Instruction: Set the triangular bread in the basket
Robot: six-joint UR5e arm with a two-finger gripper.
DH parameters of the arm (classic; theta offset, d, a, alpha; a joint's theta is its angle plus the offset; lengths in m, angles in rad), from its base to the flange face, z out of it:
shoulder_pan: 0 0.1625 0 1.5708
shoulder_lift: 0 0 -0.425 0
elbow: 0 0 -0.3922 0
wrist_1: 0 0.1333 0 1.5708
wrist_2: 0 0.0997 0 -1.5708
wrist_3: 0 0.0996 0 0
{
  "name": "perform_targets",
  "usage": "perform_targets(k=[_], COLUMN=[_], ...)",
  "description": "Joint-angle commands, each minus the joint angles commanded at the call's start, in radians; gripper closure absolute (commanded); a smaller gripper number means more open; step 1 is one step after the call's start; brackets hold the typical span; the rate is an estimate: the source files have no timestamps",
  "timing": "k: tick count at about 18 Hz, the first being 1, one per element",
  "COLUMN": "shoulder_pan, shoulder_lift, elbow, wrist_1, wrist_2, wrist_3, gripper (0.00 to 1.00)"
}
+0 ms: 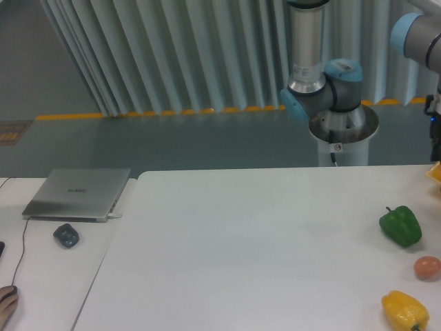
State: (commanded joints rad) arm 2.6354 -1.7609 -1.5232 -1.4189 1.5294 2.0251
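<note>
A small tan-yellow corner [435, 172] shows at the right edge of the frame, just above the white table [262, 248]. It may be the triangular bread, but most of it is cut off. A dark part of my arm's end [435, 131] hangs right above it at the frame edge. The fingers are cut off, so I cannot tell whether they are open, shut, or holding that piece. No basket is in view.
A green pepper [400, 225], a small orange-brown ball [427, 267] and a glossy yellow pepper [405, 311] lie at the table's right side. The arm's base [341, 124] stands behind the table. A closed laptop [79, 193] and a mouse [66, 235] are on the left desk.
</note>
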Motion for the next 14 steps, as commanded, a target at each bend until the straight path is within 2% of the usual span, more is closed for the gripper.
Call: perform_targets(k=[4,8,14], shoulder_pan=[-0.002,-0.002,-0.002], shoulder_lift=[-0.025,-0.028,-0.026], elbow=[-0.014,-0.014,-0.014], wrist_1=[0.008,0.031,0.032], wrist_2=[0.003,0.008,0.009], wrist_3=[-0.003,-0.005,-0.006], gripper=[0.00,0.00,0.00])
